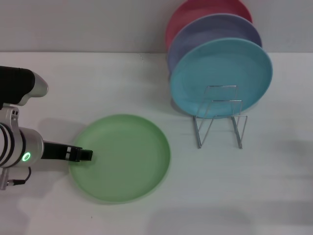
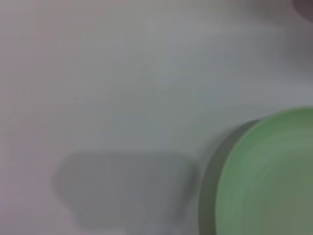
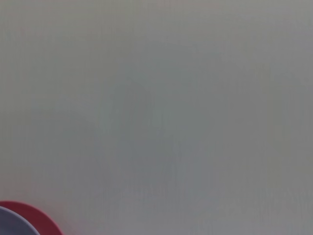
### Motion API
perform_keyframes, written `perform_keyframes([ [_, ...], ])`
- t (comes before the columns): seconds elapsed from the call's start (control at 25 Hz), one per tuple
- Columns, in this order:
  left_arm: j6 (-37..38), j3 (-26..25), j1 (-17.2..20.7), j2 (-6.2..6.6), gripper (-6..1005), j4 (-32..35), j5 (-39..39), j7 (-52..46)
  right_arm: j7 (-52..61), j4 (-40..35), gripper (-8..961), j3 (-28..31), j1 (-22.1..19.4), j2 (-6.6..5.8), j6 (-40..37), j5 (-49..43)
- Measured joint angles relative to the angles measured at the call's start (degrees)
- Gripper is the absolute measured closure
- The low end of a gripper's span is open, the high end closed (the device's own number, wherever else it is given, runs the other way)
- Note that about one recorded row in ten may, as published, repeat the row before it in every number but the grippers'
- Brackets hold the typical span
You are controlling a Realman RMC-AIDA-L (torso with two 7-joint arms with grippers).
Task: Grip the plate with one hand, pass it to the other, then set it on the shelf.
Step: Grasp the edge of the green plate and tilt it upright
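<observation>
From the head camera, the light green plate (image 1: pixel 121 157) lies flat on the white table (image 1: pixel 98 83), its left edge met by the left gripper (image 1: pixel 84 155), whose dark fingers appear to pinch the rim, though the contact itself is hard to make out. The wire shelf (image 1: pixel 220 117) stands well apart to the right, holding a blue plate (image 1: pixel 221 77), a lavender plate (image 1: pixel 215 32) and a red plate (image 1: pixel 195 12) upright. Open tabletop separates plate and shelf.

The left wrist camera shows the plate's (image 2: pixel 269 176) curved edge over blurred white surface.

The right wrist camera shows bare table (image 3: pixel 156 98) and a red plate (image 3: pixel 41 218) edge; the right gripper is out of sight.
</observation>
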Motion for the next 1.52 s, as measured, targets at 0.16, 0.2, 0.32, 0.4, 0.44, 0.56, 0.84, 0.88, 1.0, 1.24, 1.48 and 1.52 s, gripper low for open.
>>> perform_keyframes([
  [0.16, -0.6, -0.1, -0.5, 0.08, 202, 0.8, -0.2, 0.2, 0.0, 0.0, 128, 0.0, 0.0, 0.00, 0.0, 0.0],
  [0.2, -0.7, -0.1, -0.6, 0.10, 202, 0.9, -0.2, 0.3, 0.0, 0.0, 128, 0.0, 0.0, -0.01, 0.0, 0.0],
  [0.32, -0.8, -0.1, -0.6, 0.07, 305, 1.0, 0.1, 0.4, 0.0, 0.0, 128, -0.1, 0.0, -0.04, 0.0, 0.0],
  [0.4, -0.7, -0.1, -0.6, 0.05, 446, 0.8, 0.1, 0.4, 0.0, 0.0, 128, -0.1, 0.0, -0.08, 0.0, 0.0],
  [0.44, -0.6, -0.2, -0.5, 0.05, 486, 0.7, 0.1, 0.4, 0.0, 0.0, 128, -0.1, 0.0, -0.09, 0.0, 0.0],
  [0.56, -0.5, -0.2, -0.6, 0.07, 605, 0.9, 0.1, 0.4, 0.0, 0.0, 128, -0.1, 0.0, -0.09, 0.0, 0.0],
  [0.84, -0.3, -0.2, -0.8, 0.15, 859, 1.1, 0.1, 0.7, 0.0, 0.0, 129, -0.2, -0.1, -0.09, 0.0, 0.0],
  [0.88, -0.3, -0.2, -0.8, 0.15, 865, 0.9, 0.1, 0.9, 0.0, 0.0, 129, -0.2, -0.1, -0.09, 0.0, 0.0],
  [1.0, -0.3, -0.2, -0.9, 0.16, 880, 0.6, 0.2, 1.2, 0.0, 0.0, 129, -0.2, -0.1, -0.09, 0.1, 0.0],
  [1.24, -0.4, -1.0, -1.2, 0.16, 912, 0.6, 0.2, 2.5, 0.0, 0.1, 129, -0.2, -0.1, -0.04, 1.0, 0.0],
  [1.48, -0.6, -2.3, -1.2, 0.16, 920, -1.1, -0.4, 4.6, 0.0, 0.1, 129, -0.2, 0.0, 0.00, 2.1, 0.0],
  [1.52, -0.7, -2.6, -1.2, 0.15, 922, -1.5, -0.4, 5.0, 0.0, 0.1, 129, -0.2, 0.0, 0.00, 2.4, 0.0],
])
